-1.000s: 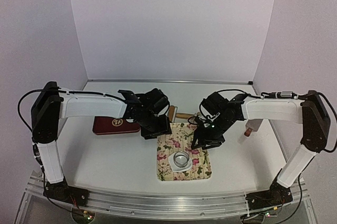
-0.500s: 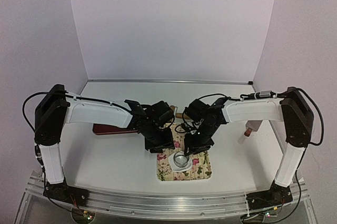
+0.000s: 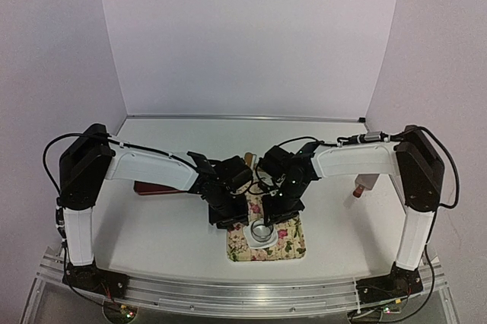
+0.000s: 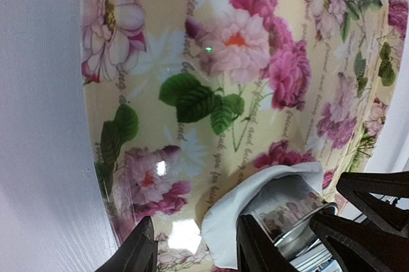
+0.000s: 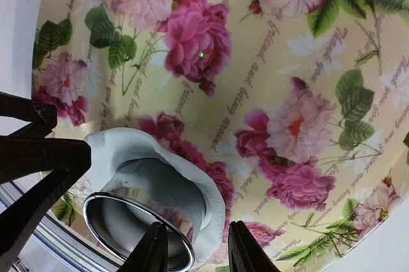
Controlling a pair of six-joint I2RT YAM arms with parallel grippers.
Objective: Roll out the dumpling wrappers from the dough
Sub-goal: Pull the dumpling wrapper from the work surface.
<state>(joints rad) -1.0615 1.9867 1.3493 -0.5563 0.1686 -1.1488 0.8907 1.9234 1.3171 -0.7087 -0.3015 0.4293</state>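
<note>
A shiny metal ring cutter stands at the near end of a rose-patterned mat on the white worktop. A dark red case lies to the left, partly hidden.

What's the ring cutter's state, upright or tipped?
Upright: the ring cutter stands open end up, seated on the dough.

Left end effector and right end effector now nearer the dough.

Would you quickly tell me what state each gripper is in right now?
Left gripper: open, holding nothing.
Right gripper: open, holding nothing.
</note>
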